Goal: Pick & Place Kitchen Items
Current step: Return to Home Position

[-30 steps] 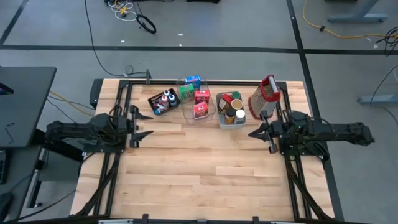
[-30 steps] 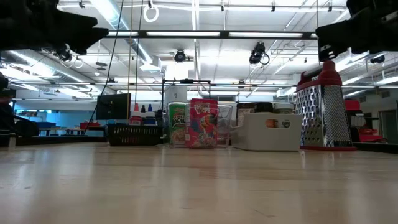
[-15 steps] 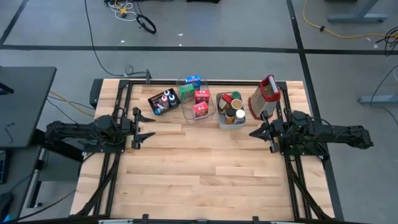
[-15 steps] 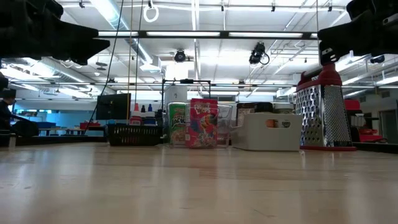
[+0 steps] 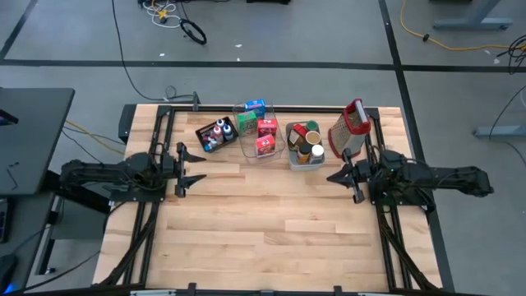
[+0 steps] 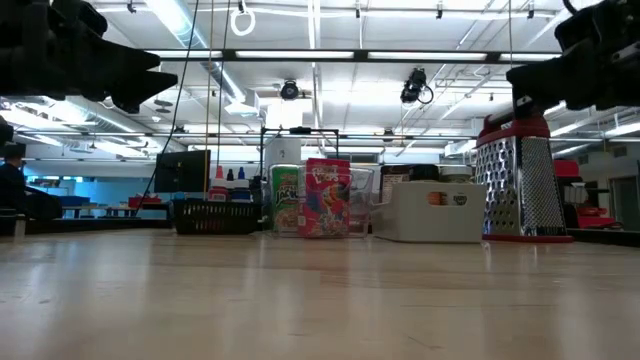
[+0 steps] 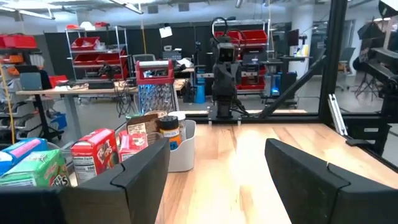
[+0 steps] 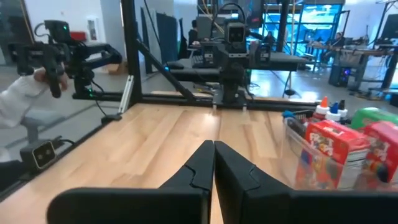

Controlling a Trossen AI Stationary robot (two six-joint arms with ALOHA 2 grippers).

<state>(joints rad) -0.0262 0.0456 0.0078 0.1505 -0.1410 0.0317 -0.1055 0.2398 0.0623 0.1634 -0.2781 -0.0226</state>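
The kitchen items stand along the table's far edge. Small coloured-cap bottles fill a black tray. Red, green and blue boxes stand in a clear bin, and cans and jars sit in a grey bin. My left gripper hovers open over the table's left side, level and pointing right, with nothing between its fingers. My right gripper hovers shut over the right side, pointing left, in front of the grey bin. In the right wrist view its gripper is shut and the boxes stand off to one side.
A tall metal grater with a red handle stands at the far right, beside the grey bin. Bare wooden tabletop spreads between the arms and toward the near edge. A black frame rail runs along the far edge. A person's white sleeve shows beyond the table.
My right gripper has sunk a little and stays shut. My left gripper has dipped slightly and rolled a little about its own line, still open. None of the items has moved.
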